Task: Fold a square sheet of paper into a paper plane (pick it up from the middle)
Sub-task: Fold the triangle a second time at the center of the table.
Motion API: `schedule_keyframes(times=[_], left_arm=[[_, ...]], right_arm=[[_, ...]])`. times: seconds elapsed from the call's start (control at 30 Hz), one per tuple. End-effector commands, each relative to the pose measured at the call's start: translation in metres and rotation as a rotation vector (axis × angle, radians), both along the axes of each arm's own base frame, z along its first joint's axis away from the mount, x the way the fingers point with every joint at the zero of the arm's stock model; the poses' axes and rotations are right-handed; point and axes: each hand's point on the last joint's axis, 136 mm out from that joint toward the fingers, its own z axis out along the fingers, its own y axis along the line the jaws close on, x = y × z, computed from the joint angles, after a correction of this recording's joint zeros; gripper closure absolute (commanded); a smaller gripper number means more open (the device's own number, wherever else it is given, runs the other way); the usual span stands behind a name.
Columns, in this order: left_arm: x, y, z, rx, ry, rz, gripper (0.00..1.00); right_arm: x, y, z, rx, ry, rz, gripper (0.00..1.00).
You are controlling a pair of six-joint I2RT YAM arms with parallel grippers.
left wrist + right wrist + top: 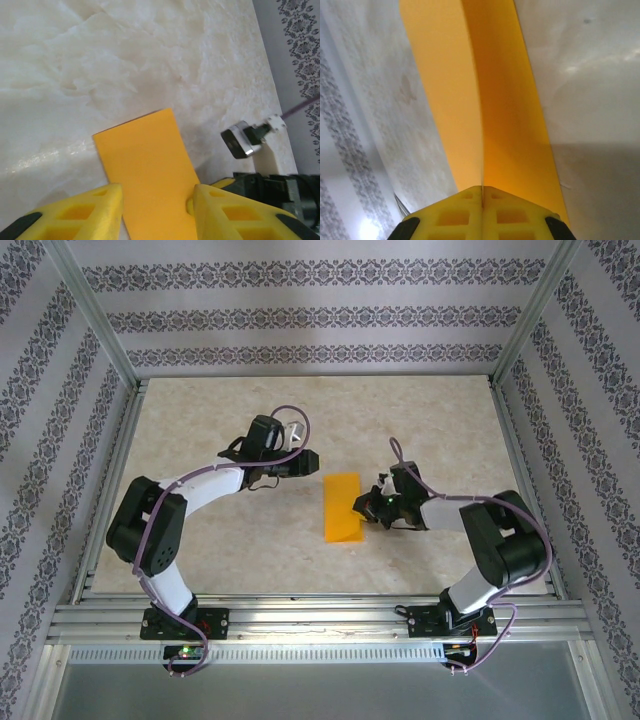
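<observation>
Folding looks barely begun: the square sheet of paper (342, 505) lies mid-table as a long doubled rectangle, with no pointed nose or wings yet. The right gripper (365, 508), fingers pressed together, pinches its right edge. The left gripper (312, 462) hovers spread by its far left corner. Thin, matte, bright orange paper on a pale, marbled table (430, 420).

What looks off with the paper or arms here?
Nothing torn or spilled. The square sheet of paper, folded into a strip, lies slightly skewed; where the right gripper pinches its edge, the two layers gape instead of lying flush.
</observation>
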Motion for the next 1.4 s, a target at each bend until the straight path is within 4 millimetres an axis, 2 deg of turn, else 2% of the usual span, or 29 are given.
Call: schedule_keyframes(times=[0.0, 0.1, 0.17, 0.33, 0.4, 0.53, 0.8, 0.87, 1.13, 1.2, 1.37], left_arm=[[0.003, -0.002, 0.015, -0.041, -0.079, 0.005, 0.57], [-0.006, -0.008, 0.02, -0.093, -0.098, -0.044, 0.57], [-0.014, -0.016, 0.028, -0.152, -0.122, -0.104, 0.57], [-0.039, -0.027, 0.032, -0.215, -0.178, -0.208, 0.56], [-0.052, -0.031, 0.03, -0.188, -0.228, -0.247, 0.6], [-0.09, -0.045, 0.019, -0.002, -0.437, -0.356, 0.62], [-0.149, -0.075, -0.024, 0.401, -0.729, -0.55, 0.55], [-0.155, -0.079, -0.034, 0.478, -0.757, -0.566, 0.54], [-0.17, -0.098, -0.055, 0.567, -0.801, -0.637, 0.49], [-0.169, -0.101, -0.061, 0.586, -0.8, -0.633, 0.48], [-0.151, -0.105, -0.064, 0.654, -0.795, -0.539, 0.49]], right_arm=[[0.02, -0.005, 0.015, 0.022, -0.076, -0.168, 0.99], [0.015, 0.003, 0.018, 0.025, -0.076, -0.135, 0.95], [0.012, 0.007, 0.016, 0.036, -0.062, -0.102, 0.81], [0.008, 0.011, 0.014, 0.056, -0.044, -0.058, 0.8], [0.007, 0.013, 0.014, 0.061, -0.042, -0.041, 0.8], [0.006, 0.014, 0.015, 0.065, -0.034, -0.017, 0.88], [0.007, 0.012, 0.013, 0.051, -0.018, -0.007, 0.87], [0.008, 0.012, 0.013, 0.05, -0.017, -0.011, 0.88], [0.01, 0.011, 0.015, 0.045, -0.014, -0.017, 0.88], [0.01, 0.01, 0.016, 0.043, -0.016, -0.018, 0.88], [0.009, 0.008, 0.014, 0.036, -0.015, -0.023, 0.88]])
